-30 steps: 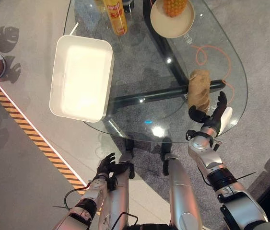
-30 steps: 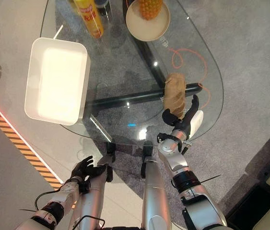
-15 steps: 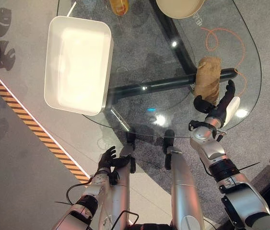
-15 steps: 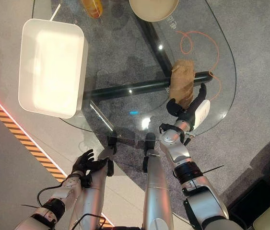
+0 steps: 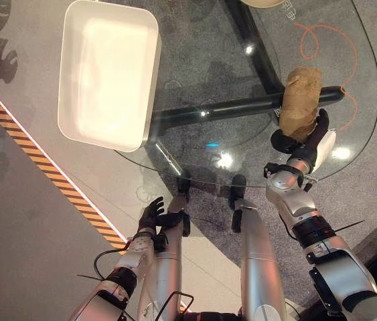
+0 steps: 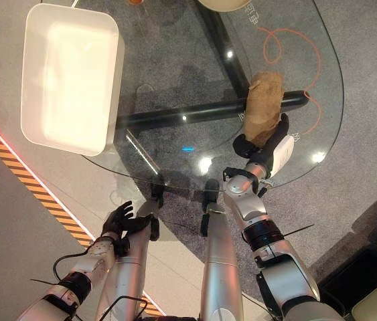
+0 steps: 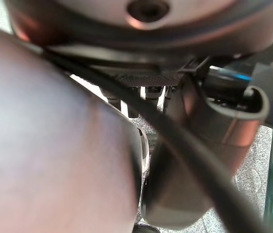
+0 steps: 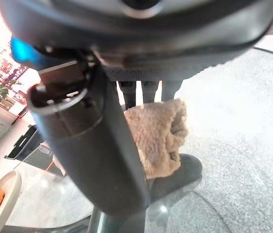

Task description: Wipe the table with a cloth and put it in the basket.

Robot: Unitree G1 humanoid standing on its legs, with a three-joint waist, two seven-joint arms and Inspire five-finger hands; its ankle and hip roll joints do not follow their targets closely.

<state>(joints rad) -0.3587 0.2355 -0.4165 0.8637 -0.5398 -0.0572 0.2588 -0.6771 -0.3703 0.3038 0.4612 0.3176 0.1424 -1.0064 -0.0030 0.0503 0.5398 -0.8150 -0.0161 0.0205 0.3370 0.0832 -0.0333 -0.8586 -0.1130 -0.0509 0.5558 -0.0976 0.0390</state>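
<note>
L hand [image 5: 153, 215] hangs low below the table edge, fingers loose, holding nothing. R hand [image 5: 307, 144] spread wide at the near end of the tan cloth [image 5: 300, 101], thumb and fingers on either side, not clamped. Cloth lies on glass table [image 5: 228, 80]. White basket [image 5: 108, 73] well off to the R hand's left.
</note>
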